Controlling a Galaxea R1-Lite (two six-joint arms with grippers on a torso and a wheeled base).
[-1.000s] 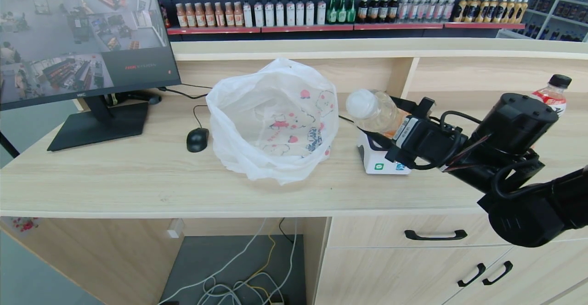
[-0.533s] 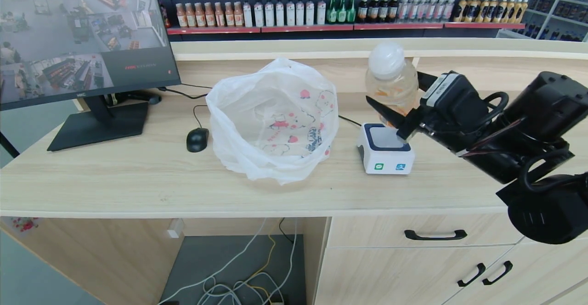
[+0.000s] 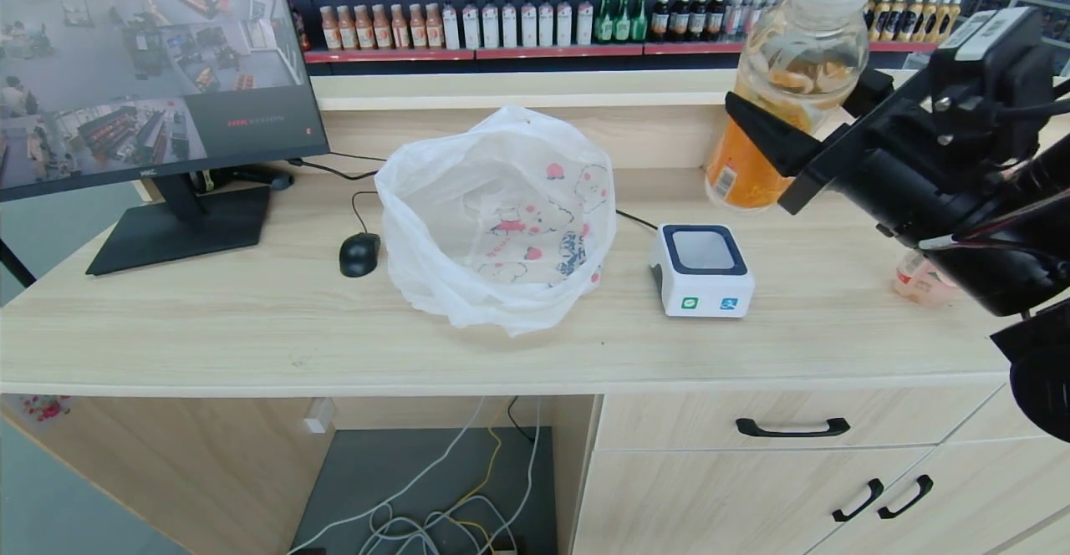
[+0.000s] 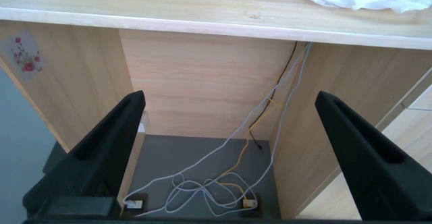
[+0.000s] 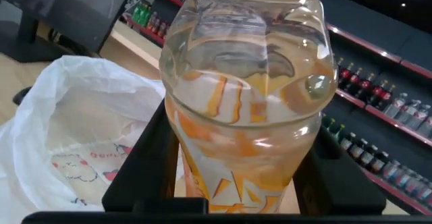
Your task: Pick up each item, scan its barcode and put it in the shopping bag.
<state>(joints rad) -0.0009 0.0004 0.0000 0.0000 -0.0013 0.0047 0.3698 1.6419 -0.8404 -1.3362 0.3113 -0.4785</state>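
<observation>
My right gripper [image 3: 802, 108] is shut on a clear bottle [image 3: 786, 87] with an orange label and a white cap. It holds the bottle upright, high above the counter, behind and to the right of the white scanner [image 3: 700, 269]. In the right wrist view the bottle [image 5: 246, 102] stands between the black fingers [image 5: 145, 163], with the shopping bag [image 5: 81, 129] beyond it. The white printed shopping bag [image 3: 497, 212] stands open mid-counter, left of the scanner. My left gripper [image 4: 229, 99] hangs open in front of the counter, holding nothing.
The base of a second bottle [image 3: 919, 282] shows on the counter at the right, mostly behind my right arm. A monitor [image 3: 142, 62] and mouse [image 3: 359, 254] sit left of the bag. Drawers [image 3: 792, 430] are below right; cables [image 4: 223, 183] lie under the counter.
My right arm has raised the bottle from lying tilted over the scanner to upright and well above it, moving up and right. The scanner's top is now uncovered.
</observation>
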